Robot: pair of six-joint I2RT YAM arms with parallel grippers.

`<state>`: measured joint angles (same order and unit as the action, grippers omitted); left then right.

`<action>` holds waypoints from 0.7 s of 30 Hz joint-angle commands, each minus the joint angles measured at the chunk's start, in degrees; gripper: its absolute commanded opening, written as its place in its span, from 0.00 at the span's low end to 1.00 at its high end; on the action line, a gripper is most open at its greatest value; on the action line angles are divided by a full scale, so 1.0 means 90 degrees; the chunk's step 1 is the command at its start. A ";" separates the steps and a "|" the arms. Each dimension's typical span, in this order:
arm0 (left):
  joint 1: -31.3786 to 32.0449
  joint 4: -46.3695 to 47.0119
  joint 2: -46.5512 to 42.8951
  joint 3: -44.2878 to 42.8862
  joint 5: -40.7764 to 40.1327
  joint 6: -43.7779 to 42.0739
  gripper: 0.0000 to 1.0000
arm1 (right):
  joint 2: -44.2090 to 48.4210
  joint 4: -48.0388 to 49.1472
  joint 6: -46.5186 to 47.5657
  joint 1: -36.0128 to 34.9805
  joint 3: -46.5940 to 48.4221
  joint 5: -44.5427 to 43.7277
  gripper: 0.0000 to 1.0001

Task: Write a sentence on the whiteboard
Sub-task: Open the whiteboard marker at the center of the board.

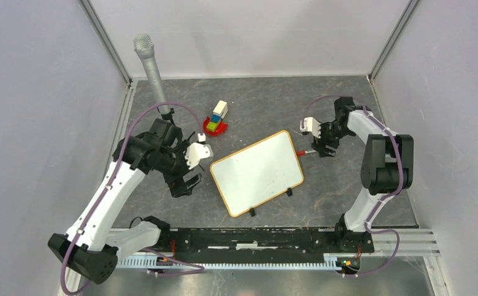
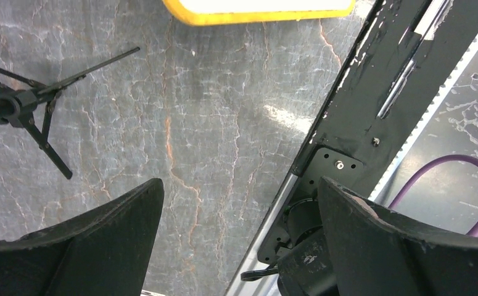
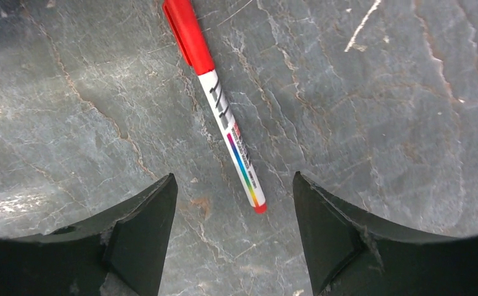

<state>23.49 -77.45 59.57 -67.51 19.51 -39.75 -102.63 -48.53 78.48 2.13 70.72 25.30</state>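
Black fingers (image 3: 131, 246) of my right claw (image 3: 234, 182) hang apart over the red-capped marker (image 3: 224, 111), not touching it, my left claw (image 2: 241, 183) gapes wide, and the whiteboard (image 1: 258, 171) lies between them

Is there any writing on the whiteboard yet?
No, the whiteboard is plain white all over in the top view, with no words on it.

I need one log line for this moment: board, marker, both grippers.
board: blank | marker: capped, lying right of board | right gripper: open, over marker | left gripper: open, empty
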 commanded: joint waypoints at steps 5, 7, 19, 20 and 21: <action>0.0431 0.0490 0.0362 -0.0547 -0.0071 0.0461 1.00 | -0.0351 0.0376 0.0647 -0.0100 -0.0368 -0.0337 0.67; 0.0507 0.0543 0.0458 -0.0676 0.0076 0.0519 1.00 | -0.0461 0.0376 0.0670 -0.0119 -0.0458 -0.0429 0.60; 0.1001 0.0568 0.1105 -0.1897 0.0218 0.0547 1.00 | 0.0171 0.0842 0.0058 -0.0040 -0.1021 -0.0746 0.00; 0.1004 0.0568 0.1179 -0.2026 0.0256 0.0564 1.00 | 0.0231 0.0811 -0.0044 0.0027 -0.0905 -0.0691 0.00; 0.1004 0.0568 0.1250 -0.2168 0.0317 0.0578 1.00 | 0.0293 0.0720 -0.0168 0.0145 -0.0731 -0.0580 0.00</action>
<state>32.27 -73.97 69.08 -81.36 19.75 -36.36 -101.49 -42.50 79.57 1.26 62.74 21.58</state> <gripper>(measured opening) 0.996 0.022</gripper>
